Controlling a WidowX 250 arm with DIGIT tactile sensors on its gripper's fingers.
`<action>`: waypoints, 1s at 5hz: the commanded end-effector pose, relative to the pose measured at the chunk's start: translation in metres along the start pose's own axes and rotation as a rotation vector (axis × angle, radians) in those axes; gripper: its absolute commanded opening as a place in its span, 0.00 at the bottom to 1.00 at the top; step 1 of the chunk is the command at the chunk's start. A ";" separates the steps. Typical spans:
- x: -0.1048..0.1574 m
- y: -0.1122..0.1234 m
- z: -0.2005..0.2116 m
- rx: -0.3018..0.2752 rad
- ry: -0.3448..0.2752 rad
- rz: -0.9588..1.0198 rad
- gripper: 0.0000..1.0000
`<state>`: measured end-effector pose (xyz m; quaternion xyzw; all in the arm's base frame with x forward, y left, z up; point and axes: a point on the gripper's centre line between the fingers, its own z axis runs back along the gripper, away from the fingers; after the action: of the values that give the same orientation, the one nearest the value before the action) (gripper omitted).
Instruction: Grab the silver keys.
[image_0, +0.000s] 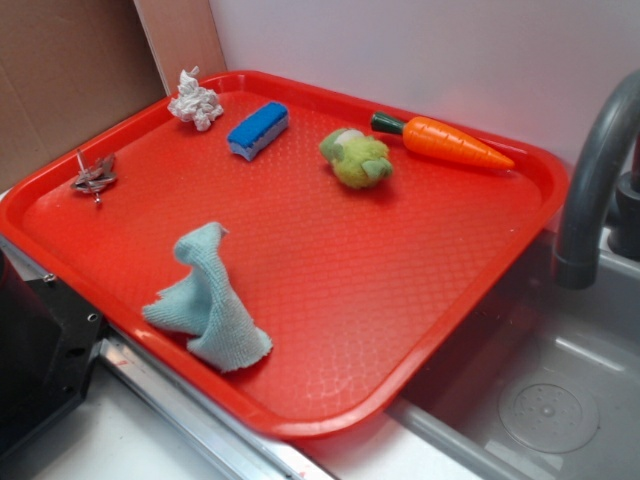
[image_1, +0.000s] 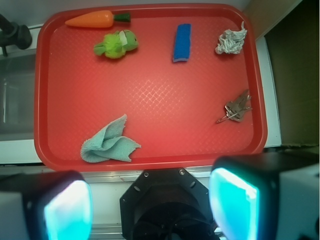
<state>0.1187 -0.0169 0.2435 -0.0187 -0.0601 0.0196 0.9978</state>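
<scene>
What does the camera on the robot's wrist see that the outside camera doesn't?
Only the wrist view shows the robot's own fingers, wide apart and empty at the bottom of the picture. Only the exterior view shows the grey tap and the sink drain. Both show the red tray holding the silver keys, white paper ball, blue sponge, green plush toy, carrot and light blue cloth.

Keys (image_0: 93, 177) on tray (image_0: 420, 330) edge, prob. nr paper ball (image_0: 195, 100).
</scene>
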 end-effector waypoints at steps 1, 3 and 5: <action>0.000 0.000 0.000 0.000 0.000 0.000 1.00; -0.017 0.072 -0.050 0.225 -0.072 0.473 1.00; -0.006 0.108 -0.095 0.231 -0.041 0.679 1.00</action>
<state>0.1272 0.0844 0.1386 0.0712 -0.0612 0.3481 0.9327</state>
